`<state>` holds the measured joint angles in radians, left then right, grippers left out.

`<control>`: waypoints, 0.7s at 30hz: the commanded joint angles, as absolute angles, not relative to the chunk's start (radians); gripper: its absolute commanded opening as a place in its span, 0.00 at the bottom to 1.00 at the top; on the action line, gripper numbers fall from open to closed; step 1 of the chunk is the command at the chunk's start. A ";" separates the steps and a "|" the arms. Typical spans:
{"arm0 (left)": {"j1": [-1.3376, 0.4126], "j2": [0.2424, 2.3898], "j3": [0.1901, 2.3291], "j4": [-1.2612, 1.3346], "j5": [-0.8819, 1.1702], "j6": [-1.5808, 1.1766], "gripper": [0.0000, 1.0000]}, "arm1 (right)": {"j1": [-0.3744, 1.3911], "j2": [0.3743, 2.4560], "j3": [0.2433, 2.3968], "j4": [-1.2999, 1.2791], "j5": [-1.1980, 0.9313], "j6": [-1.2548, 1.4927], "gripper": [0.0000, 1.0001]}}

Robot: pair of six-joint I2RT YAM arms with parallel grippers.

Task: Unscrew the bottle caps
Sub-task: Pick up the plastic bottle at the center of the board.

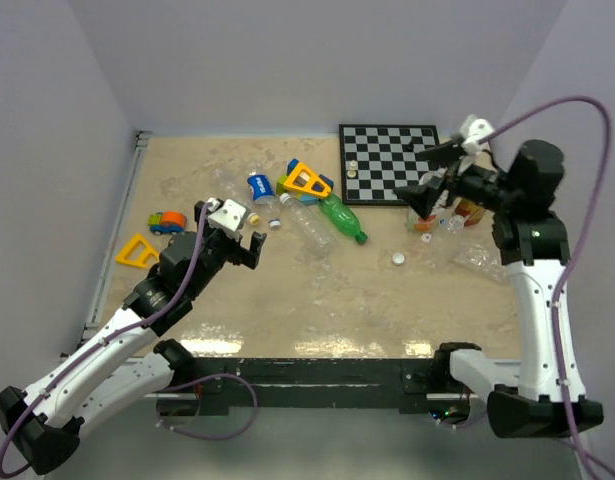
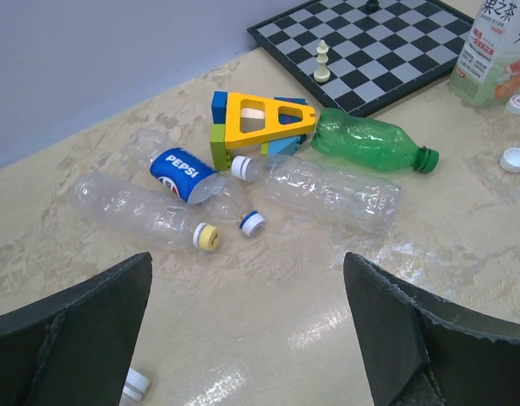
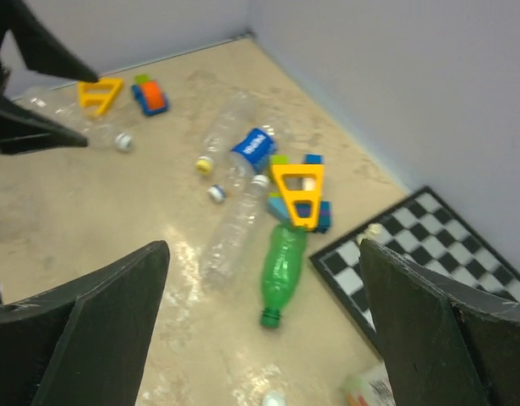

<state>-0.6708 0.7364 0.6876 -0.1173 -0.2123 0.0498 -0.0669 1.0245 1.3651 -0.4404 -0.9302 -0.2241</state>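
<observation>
Black left gripper [image 1: 229,228]: fingers spread wide with nothing between them. It hangs short of the yellow triangle block [image 2: 264,118], facing it.
Yellow cap [image 2: 207,236]: between that gripper and the block. Its clear bottle [image 2: 133,207] stretches away to the left in the wrist view.
Blue-and-white cap [image 2: 252,223]: just beside the yellow one and a little closer to the block, on the Pepsi bottle [image 2: 185,173], neck toward the gripper.
White cap [image 2: 241,167]: right at the block's foot. Its long clear bottle [image 2: 336,193] runs off rightward.
Green cap [image 2: 426,158]: well right of the block, on the green bottle [image 2: 369,139], whose base lies against the block.
Black right gripper [image 1: 432,178]: also spread and empty, far to the right of the block.
Judgement: the left arm is nearer. The yellow cap's axis lies crosswise to it, so the wrist will likely have to turn.
</observation>
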 commanded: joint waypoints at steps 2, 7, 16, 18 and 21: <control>-0.673 0.739 0.677 -0.077 -0.222 0.066 1.00 | 0.205 1.135 1.401 -0.566 -0.711 -0.443 0.98; -0.673 0.759 0.675 -0.078 -0.225 0.064 1.00 | 0.475 1.323 1.379 -0.522 -0.416 -0.467 0.98; -0.673 0.686 0.652 -0.063 -0.399 0.041 1.00 | 0.699 1.707 1.459 -0.304 -0.045 -0.099 0.98; -0.673 0.678 0.647 -0.057 -0.419 0.051 1.00 | 0.713 1.767 1.479 -0.282 0.024 -0.046 0.98; -0.673 0.689 0.649 -0.063 -0.425 0.057 1.00 | 0.721 1.844 1.502 -0.275 0.101 -0.008 0.98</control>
<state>-0.6708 0.6865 0.6544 -0.1051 -0.3672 0.0463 0.7181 1.8091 1.4265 -0.3527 -0.0906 -0.1379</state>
